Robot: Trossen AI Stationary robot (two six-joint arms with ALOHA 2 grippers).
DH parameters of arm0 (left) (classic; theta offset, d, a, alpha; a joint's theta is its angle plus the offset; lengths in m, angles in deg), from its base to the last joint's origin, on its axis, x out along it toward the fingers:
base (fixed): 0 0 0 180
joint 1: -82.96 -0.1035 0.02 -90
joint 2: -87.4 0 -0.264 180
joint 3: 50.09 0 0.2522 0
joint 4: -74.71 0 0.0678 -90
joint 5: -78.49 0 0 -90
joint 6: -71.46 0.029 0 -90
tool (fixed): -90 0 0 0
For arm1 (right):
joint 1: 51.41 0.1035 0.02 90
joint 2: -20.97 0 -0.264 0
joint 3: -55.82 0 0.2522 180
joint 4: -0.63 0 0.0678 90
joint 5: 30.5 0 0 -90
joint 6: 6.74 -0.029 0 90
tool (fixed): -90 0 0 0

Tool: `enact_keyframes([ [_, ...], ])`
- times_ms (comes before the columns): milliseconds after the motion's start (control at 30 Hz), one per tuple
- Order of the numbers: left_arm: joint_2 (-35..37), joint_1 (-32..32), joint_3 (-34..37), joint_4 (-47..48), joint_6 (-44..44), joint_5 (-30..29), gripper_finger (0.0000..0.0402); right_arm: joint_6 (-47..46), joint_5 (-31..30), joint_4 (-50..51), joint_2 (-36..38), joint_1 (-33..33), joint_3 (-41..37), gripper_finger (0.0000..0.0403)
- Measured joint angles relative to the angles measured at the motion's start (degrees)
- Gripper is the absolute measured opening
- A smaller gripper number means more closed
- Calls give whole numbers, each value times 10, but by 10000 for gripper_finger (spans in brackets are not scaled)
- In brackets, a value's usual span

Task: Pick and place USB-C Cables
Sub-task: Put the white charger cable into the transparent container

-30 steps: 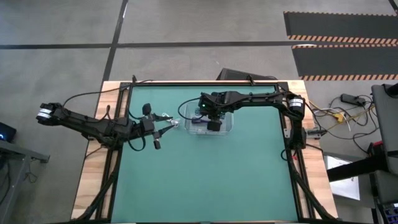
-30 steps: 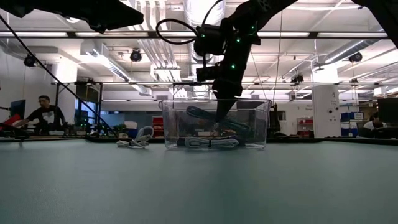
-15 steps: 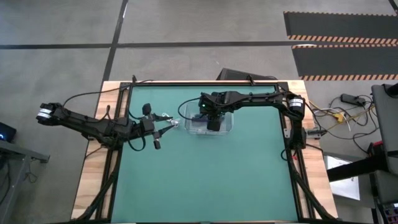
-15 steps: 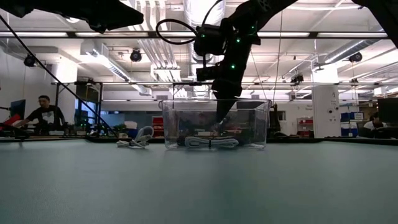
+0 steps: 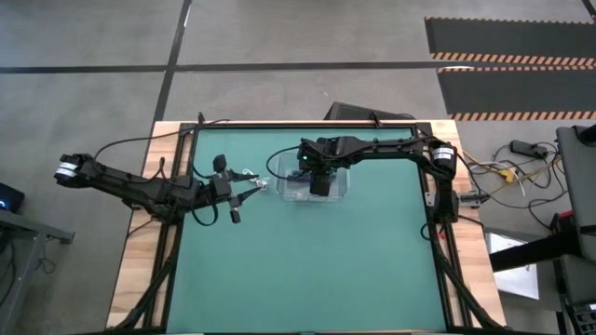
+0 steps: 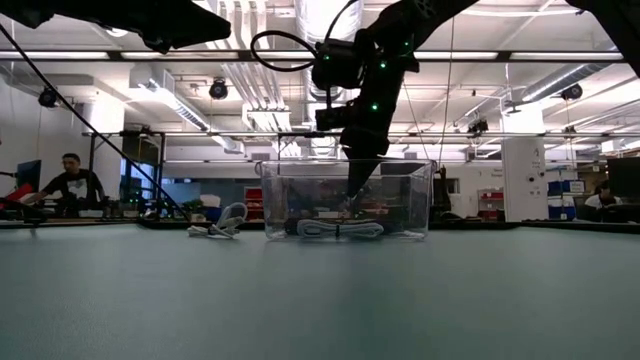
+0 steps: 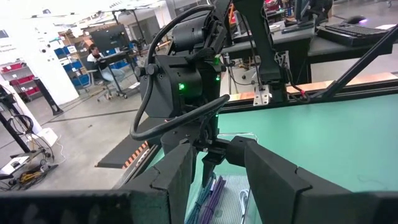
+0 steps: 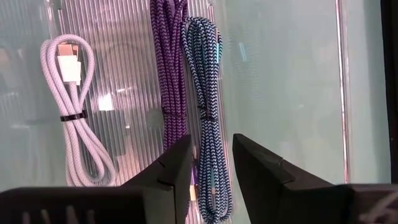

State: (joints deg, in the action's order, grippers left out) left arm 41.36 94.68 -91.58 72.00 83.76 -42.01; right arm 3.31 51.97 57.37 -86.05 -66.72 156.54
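A clear plastic box [image 5: 343, 191] [image 6: 412, 195] stands on the green table and holds three folded cables. They lie flat on its ribbed floor: a white one [image 8: 71, 112], a purple braided one [image 8: 173, 74] and a teal-black braided one [image 8: 208, 112]. My right gripper [image 8: 211, 165] [image 5: 318, 183] [image 6: 352, 200] reaches down into the box, open. Its fingers stand on either side of the teal cable's end, above the floor. Another white cable [image 5: 250, 174] [image 6: 225, 222] lies on the table left of the box. My left gripper [image 7: 217, 180] [image 5: 250, 189] hovers open near that cable, high above the table and pointing at the box.
The box stands near the table's far edge, toward the middle. The green mat [image 5: 307, 270] stretches from the box to the near edge. A wooden frame edge [image 5: 140, 270] borders the table. A person [image 6: 68, 180] sits in the room far behind.
The teal-black cable stood slanted inside the box below my right gripper a second ago. It now lies flat on the box floor beside the other cables. Both arms have stayed roughly in place.
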Motion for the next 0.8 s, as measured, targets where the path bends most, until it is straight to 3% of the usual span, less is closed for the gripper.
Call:
enact_keyframes([
  [367,0,0,0,0,0,0,132,-5,0,6,12,11,0,87],
  [800,0,0,0,1,0,0,132,-6,2,-8,61,74,-14,69],
])
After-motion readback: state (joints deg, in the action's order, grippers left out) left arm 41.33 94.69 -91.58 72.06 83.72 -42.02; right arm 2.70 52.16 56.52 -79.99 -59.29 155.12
